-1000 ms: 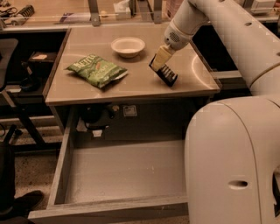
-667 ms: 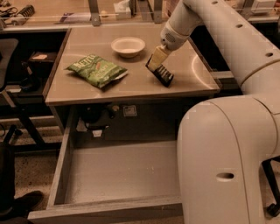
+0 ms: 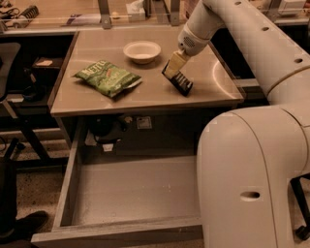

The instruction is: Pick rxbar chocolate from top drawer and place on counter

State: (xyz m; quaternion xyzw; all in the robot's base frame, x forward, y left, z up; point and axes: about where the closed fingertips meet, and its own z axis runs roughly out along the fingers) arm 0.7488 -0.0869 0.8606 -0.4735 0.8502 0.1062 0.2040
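Note:
The rxbar chocolate [image 3: 179, 82], a black wrapper with pale lettering stripes, stands tilted on the counter [image 3: 145, 92] right of centre, its lower end touching the surface. My gripper [image 3: 172, 65] is over the counter and opening at the bar's upper end. The arm comes down from the upper right. The top drawer [image 3: 121, 193] stands pulled out below the counter; the part of its grey floor that shows holds nothing, and my robot body hides its right part.
A green crinkled chip bag [image 3: 107, 76] lies on the counter's left half. A white bowl [image 3: 142, 51] sits at the back centre. A cluttered wooden bench [image 3: 72, 14] runs behind. A dark chair [image 3: 9, 53] stands at left. My white base [image 3: 256, 179] fills the right foreground.
The gripper and the bar have shifted slightly left and down over the counter; the bar's lower end now rests on the surface. The robot body fills more of the right foreground.

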